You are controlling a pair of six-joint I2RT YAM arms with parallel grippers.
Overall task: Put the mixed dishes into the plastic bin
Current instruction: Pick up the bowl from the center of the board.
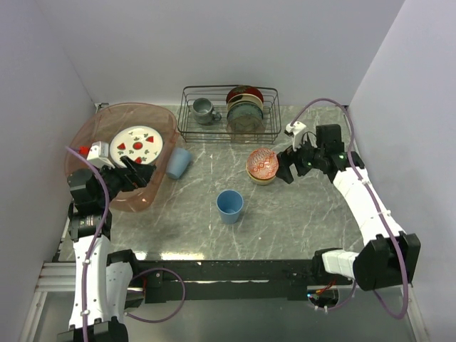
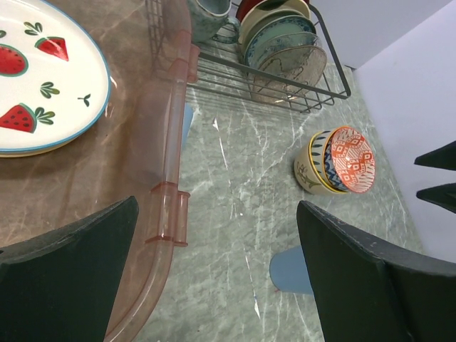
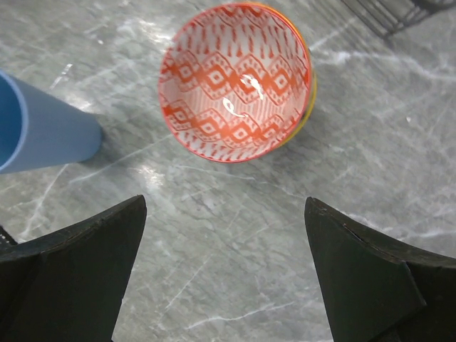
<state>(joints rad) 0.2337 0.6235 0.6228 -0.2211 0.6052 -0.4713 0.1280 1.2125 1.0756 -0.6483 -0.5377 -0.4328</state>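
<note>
The pinkish plastic bin [image 1: 135, 201] stands at the left, and a white strawberry plate [image 1: 137, 143] lies flat inside it. My left gripper [image 1: 142, 169] hovers open over the bin's near right rim [image 2: 171, 164], holding nothing. One light-blue cup [image 1: 179, 162] leans against the bin's right side. Another light-blue cup [image 1: 229, 206] stands upright mid-table. A red-patterned bowl [image 1: 261, 165] sits nested in a cream bowl [image 2: 308, 171]. My right gripper [image 1: 283, 168] is open and empty just right of that stack; in its wrist view the bowl [image 3: 235, 82] lies ahead of the fingertips.
A black wire rack [image 1: 229, 114] at the back holds a grey mug [image 1: 204, 110] and upright dark plates [image 1: 245, 110]. White walls close in on the left, back and right. Bare marble table [image 1: 299, 221] stretches between the cup and the arm bases.
</note>
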